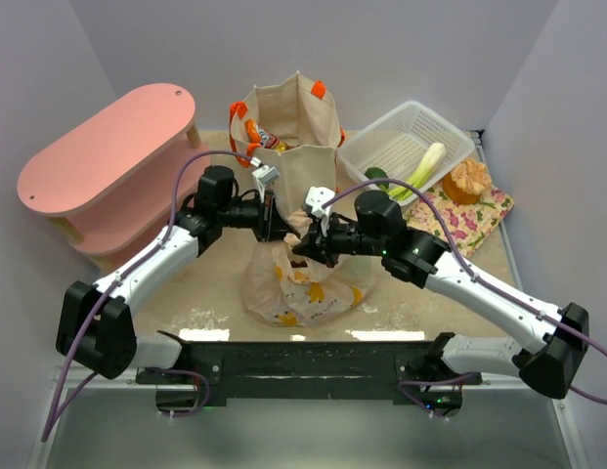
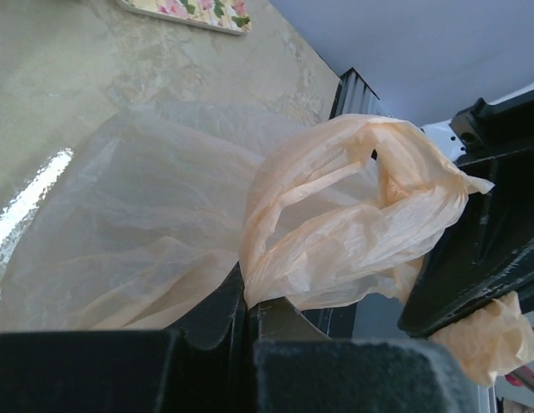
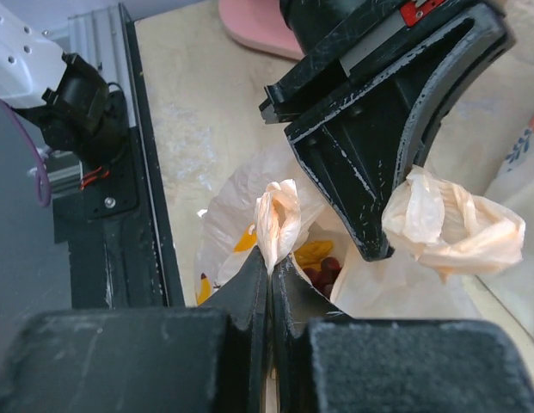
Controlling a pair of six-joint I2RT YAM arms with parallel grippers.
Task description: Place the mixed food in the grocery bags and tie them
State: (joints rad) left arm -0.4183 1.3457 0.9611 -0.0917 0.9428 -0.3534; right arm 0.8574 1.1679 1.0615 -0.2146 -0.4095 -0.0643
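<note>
left gripper (image 2: 249, 297) clenched on peach plastic bag (image 1: 301, 288) handle; right gripper (image 3: 271, 265) clenched on other handle.

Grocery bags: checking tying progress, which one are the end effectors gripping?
The peach plastic bag: the left end effector and right end effector each pinch its bunched top. The canvas tote standing behind it is not gripped.

Two bags are present: one canvas tote (image 1: 295, 147) and, just in front of the tote, one peach plastic bag (image 1: 303, 288). Inside the tote at least one snack packet (image 1: 254, 132) shows. Right of the tote are one white basket (image 1: 406, 132), one leek (image 1: 425, 166), one green round vegetable (image 1: 377, 178), one floral mat (image 1: 479, 223) and one golden bread (image 1: 467, 179). Left of the tote is one pink stool (image 1: 108, 161). The arms number two: a left arm (image 1: 147, 266) and a right arm (image 1: 489, 293).
</note>
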